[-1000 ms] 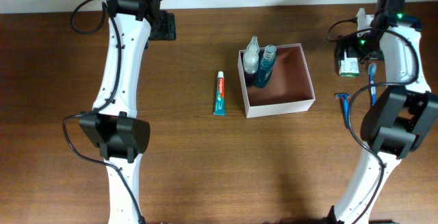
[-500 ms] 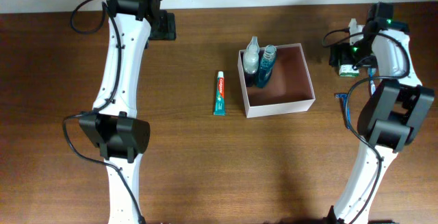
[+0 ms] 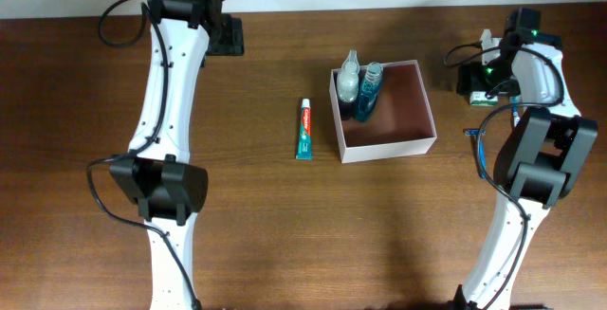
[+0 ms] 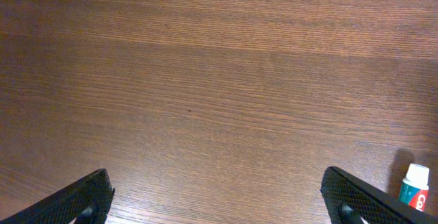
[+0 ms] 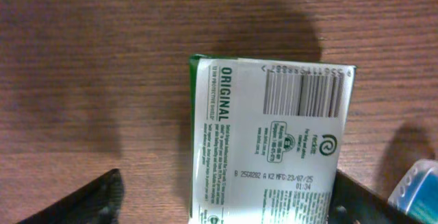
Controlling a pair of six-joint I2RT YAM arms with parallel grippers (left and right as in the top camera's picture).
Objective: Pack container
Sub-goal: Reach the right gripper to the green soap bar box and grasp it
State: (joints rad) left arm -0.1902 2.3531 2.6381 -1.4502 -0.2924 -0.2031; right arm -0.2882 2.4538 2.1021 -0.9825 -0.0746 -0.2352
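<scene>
A dark brown table [image 3: 285, 234] with fine straight grain fills the view, and a strip of pale wall runs along its far edge. At the far left corner the left gripper [image 4: 215, 190] hangs over bare wood, its black mesh-faced fingers spread wide and empty. Nearer the middle lies a toothpaste tube [image 3: 304, 130], green and white with a red band, its long axis running front to back.

Just beside it stands the container [image 3: 389, 149], a square open box with thin white walls and a matte reddish-brown floor. Two bottles lean in its left rear corner, one clear bottle [image 3: 349, 82] and one blue bottle [image 3: 368, 92]. The rest of the floor is free.

To the right of the box, well apart from it, a flat soap packet [image 5: 274, 142] lies label up, glossy green and white with a barcode. The right gripper [image 5: 226, 186] sits directly above it, fingers wide and straddling the packet without pinching it. The packet's long axis appears to run between the fingers, so they would meet across its narrow width. The container lies to this claw's left, nearer to it than to the other arm.
</scene>
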